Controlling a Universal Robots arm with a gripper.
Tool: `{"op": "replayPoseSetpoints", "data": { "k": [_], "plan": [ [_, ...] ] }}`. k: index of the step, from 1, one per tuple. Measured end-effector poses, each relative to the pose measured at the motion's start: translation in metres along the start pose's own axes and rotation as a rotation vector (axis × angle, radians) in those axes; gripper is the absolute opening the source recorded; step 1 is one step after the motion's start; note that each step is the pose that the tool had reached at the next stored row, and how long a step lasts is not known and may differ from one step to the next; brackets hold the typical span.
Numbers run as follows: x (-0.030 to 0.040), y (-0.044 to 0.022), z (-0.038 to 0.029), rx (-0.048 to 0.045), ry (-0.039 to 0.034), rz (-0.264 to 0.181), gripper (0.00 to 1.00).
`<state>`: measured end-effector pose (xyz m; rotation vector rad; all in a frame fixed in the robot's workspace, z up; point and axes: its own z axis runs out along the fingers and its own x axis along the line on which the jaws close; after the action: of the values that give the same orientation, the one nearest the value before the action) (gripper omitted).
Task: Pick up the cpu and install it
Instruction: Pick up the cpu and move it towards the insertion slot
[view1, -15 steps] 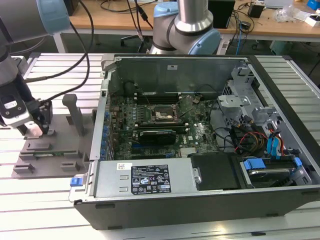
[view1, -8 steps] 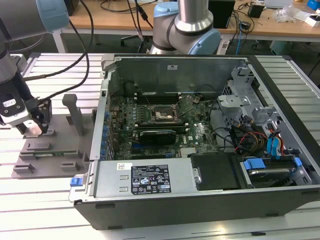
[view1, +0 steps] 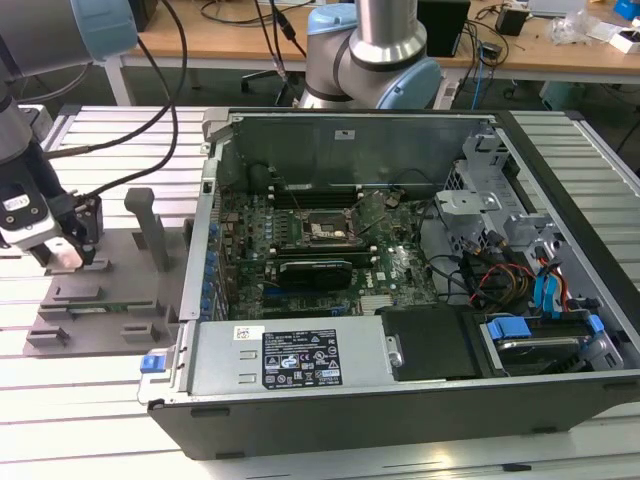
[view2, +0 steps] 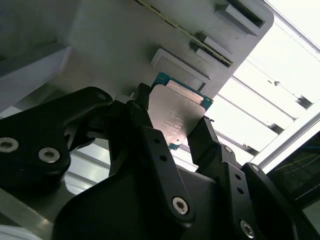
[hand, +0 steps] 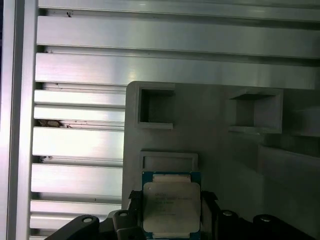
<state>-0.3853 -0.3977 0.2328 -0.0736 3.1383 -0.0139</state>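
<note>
The cpu (view2: 175, 112) (hand: 171, 207) is a flat square chip with a silver-grey metal top and a blue-green rim. It sits low against the grey fixture plate (hand: 210, 130) (view1: 100, 300). My gripper (view2: 172, 114) (hand: 170, 197) (view1: 70, 255) is down over this plate at the exterior view's left. Its black fingers (view2: 150, 135) press on two opposite edges of the chip, so the gripper is shut on it. The motherboard socket (view1: 325, 232) lies open inside the computer case, well to the exterior view's right of the gripper.
The open computer case (view1: 560, 200) has raised walls, cables, a drive cage and a power supply (view1: 300, 355). An upright grey post (view1: 150, 225) stands on the fixture plate beside the gripper. Ribbed aluminium table slats (hand: 80, 145) surround the plate. Another robot arm base (view1: 375, 50) stands behind the case.
</note>
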Motion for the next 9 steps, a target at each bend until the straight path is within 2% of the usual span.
{"op": "replayPoseSetpoints", "data": {
  "k": [9],
  "plan": [
    [0.0000, 0.0000, -0.0051, 0.0001, 0.0001, 0.000, 0.55]
  ]
}}
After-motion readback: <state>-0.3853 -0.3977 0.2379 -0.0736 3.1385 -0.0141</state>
